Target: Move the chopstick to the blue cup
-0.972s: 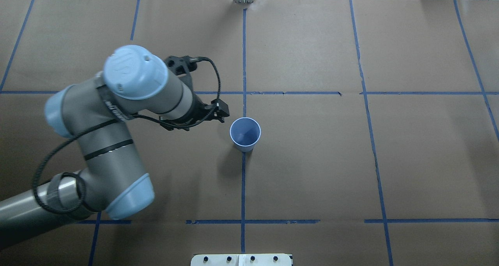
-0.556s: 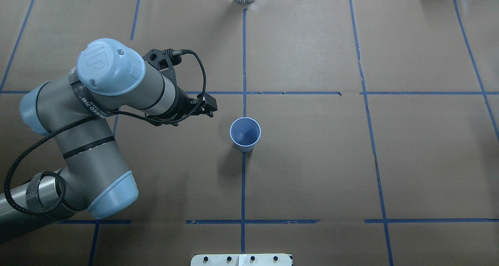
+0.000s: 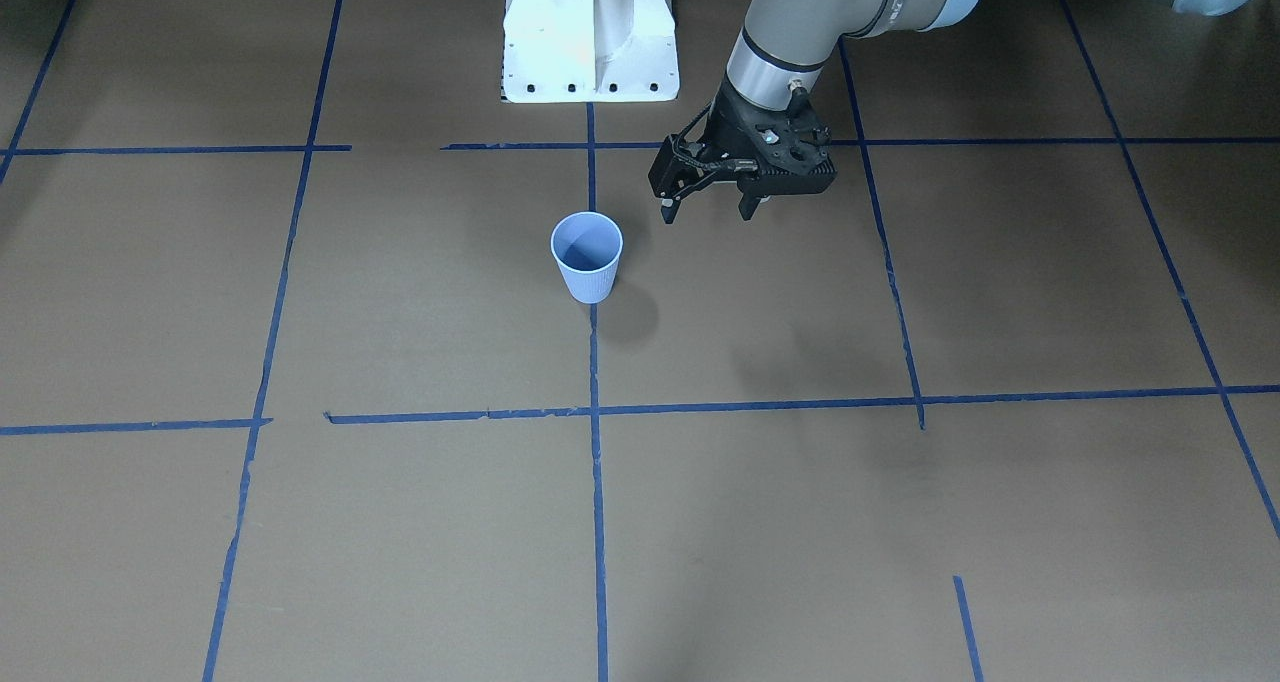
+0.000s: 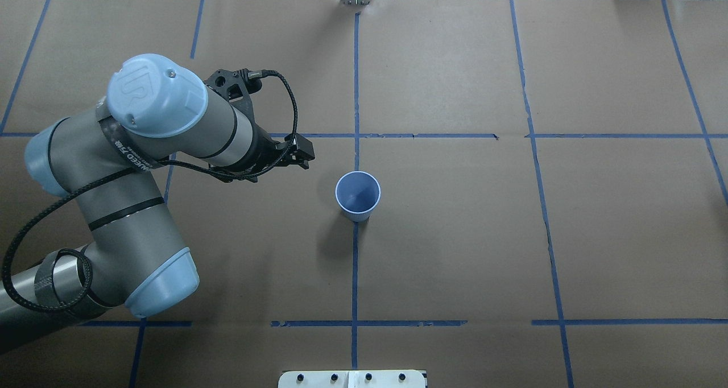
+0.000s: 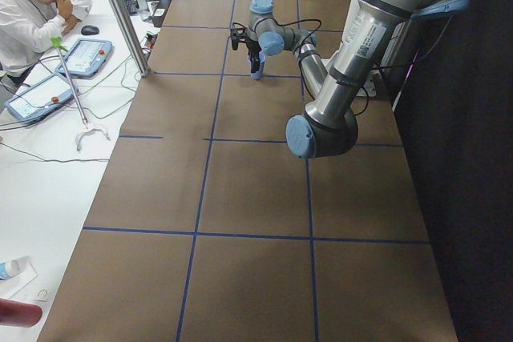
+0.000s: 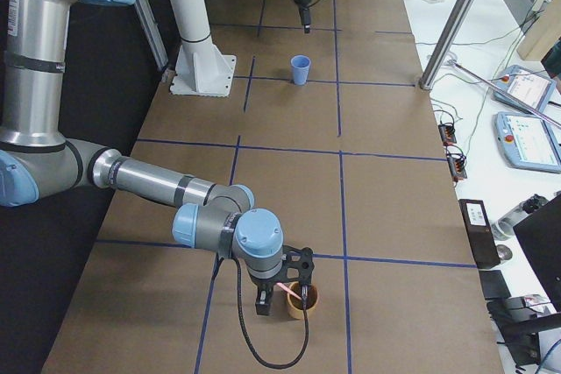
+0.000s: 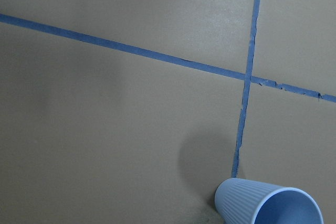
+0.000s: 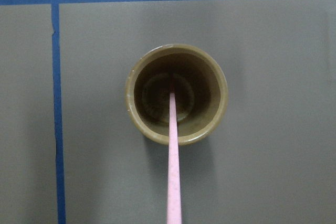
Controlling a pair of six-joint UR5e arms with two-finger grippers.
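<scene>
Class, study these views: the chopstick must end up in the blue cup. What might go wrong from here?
1. The chopstick leans in the brown cup, crossing its rim; pulled out askew, it may tip that cup.
2. The left gripper, jaws open, hangs close beside the blue cup; it may block the drop or knock the cup.

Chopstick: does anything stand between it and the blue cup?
Nothing visible on the table does. The chopstick stands in an olive cup, far from the blue cup. The left gripper hovers beside the blue cup, jaws open, not over its mouth.
</scene>
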